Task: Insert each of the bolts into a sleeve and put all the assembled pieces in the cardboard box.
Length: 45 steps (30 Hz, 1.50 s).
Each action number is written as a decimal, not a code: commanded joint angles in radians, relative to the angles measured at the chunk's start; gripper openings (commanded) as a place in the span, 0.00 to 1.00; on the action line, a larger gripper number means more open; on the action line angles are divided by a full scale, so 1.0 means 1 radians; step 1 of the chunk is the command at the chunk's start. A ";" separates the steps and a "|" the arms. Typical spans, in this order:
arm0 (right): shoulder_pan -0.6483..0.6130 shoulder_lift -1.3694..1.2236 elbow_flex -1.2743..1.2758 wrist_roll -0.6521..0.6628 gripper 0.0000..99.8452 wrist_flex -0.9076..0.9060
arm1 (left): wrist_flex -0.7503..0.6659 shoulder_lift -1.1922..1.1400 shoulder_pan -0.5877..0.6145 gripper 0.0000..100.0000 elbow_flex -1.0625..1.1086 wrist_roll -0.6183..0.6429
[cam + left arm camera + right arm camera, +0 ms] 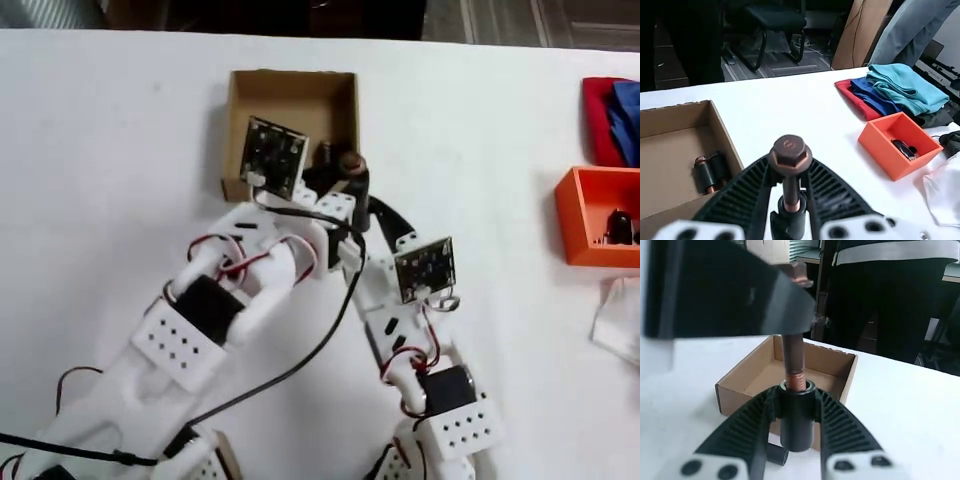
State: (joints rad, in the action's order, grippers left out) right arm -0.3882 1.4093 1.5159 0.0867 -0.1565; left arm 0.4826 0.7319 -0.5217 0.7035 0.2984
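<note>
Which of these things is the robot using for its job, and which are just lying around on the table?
For the job:
the bolt in the left gripper
the sleeve in the right gripper
the cardboard box
the assembled piece inside it

Just lying about:
the orange bin
the folded cloths
the white crumpled thing

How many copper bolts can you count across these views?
2. One bolt is in the left gripper, its tip entering the sleeve held by the right gripper. The second bolt lies sleeved in the cardboard box; the black sleeve beside it may hide a third.
</note>
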 commanded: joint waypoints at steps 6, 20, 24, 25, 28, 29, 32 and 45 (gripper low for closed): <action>0.001 0.024 -0.054 0.006 0.02 0.004 | 0.043 -0.003 -0.002 0.03 -0.061 0.003; -0.002 0.024 -0.072 0.006 0.02 0.001 | 0.061 -0.117 -0.006 0.03 -0.097 0.000; 0.001 0.024 -0.072 0.006 0.02 0.001 | 0.061 -0.149 -0.003 0.03 -0.148 0.000; 0.001 0.024 -0.072 0.006 0.02 0.001 | 0.063 -0.149 -0.003 0.03 -0.154 0.000; 0.001 0.024 -0.072 0.006 0.02 0.001 | 0.066 -0.146 -0.006 0.03 -0.154 0.000; 0.001 0.024 -0.072 0.006 0.02 0.001 | 0.078 -0.146 -0.005 0.04 -0.153 0.000; 0.001 0.024 -0.072 0.006 0.02 0.001 | 0.163 -0.144 -0.002 0.11 -0.156 0.000; 0.002 0.024 -0.071 0.006 0.02 0.001 | 0.241 -0.140 0.034 0.25 -0.159 0.005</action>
State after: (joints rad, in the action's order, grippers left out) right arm -0.3790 1.4078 1.5175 0.0852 -0.1580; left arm 0.7188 0.5800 -0.5094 0.5961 0.2969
